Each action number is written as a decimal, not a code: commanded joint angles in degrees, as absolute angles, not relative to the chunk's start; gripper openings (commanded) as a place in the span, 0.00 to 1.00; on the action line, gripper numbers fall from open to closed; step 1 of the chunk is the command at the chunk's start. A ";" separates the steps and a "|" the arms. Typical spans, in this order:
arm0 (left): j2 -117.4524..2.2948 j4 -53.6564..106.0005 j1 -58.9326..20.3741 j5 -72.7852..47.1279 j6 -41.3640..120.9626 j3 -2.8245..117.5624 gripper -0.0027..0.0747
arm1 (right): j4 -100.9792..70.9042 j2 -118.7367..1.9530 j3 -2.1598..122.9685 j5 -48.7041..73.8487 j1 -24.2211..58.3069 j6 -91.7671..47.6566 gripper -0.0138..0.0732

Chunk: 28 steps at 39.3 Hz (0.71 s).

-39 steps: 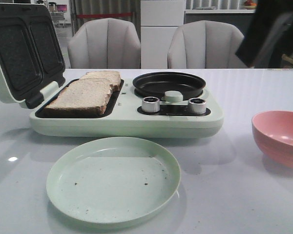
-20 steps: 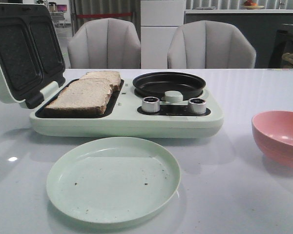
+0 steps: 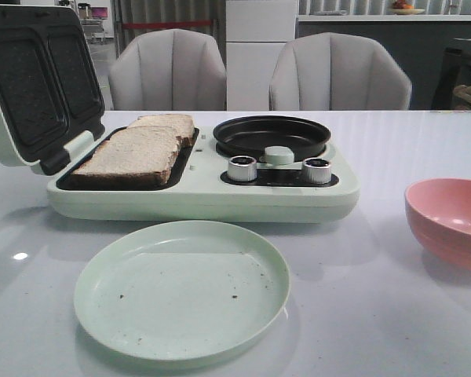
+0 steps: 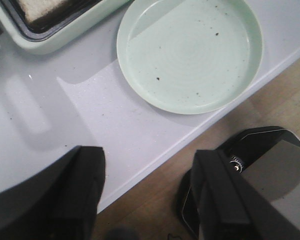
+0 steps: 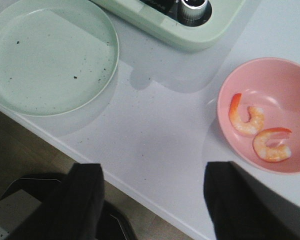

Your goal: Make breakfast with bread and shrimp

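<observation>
Front view: your breakfast maker (image 3: 204, 192) is sitting mid-table with its lid (image 3: 35, 82) standing open at the left. Two slices of bread (image 3: 137, 149) are lying in the left tray, one overlapping the other (the rear slice is mostly hidden). Beside them, the black round pan (image 3: 271, 133) is showing bare, with two silver knobs (image 3: 242, 168) in front of it. You are seeing a pale green plate (image 3: 180, 287) just in front of the appliance, speckled with dark crumbs, and a pink bowl (image 3: 451, 220) well off to the right. Only a sliver of your right arm is showing here.

Right wrist view: two shrimp (image 5: 260, 131) are curling side by side in the pink bowl, apparently touching, though the blur is making that hard to confirm. Your right gripper (image 5: 152, 200) is hovering over the table edge with its fingers spread wide, holding nothing.

Left wrist view: your left gripper (image 4: 147, 195) is hanging past the table's near edge, fingers likewise apart and gripping nothing, with the plate and a corner of the bread tray beyond it.
</observation>
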<state>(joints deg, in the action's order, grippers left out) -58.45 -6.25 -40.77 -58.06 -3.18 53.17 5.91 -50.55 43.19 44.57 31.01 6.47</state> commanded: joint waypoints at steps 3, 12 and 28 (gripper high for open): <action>-62.87 -10.31 -35.03 -56.89 -3.04 56.56 0.55 | 6.74 -49.93 44.85 40.93 30.82 6.55 0.78; -68.30 -10.21 -18.12 -57.18 -3.04 58.14 0.36 | 6.74 -49.93 44.85 40.93 30.82 6.55 0.78; -73.54 4.96 6.56 -52.50 8.00 66.22 0.16 | 6.74 -49.93 44.85 40.93 30.82 6.55 0.78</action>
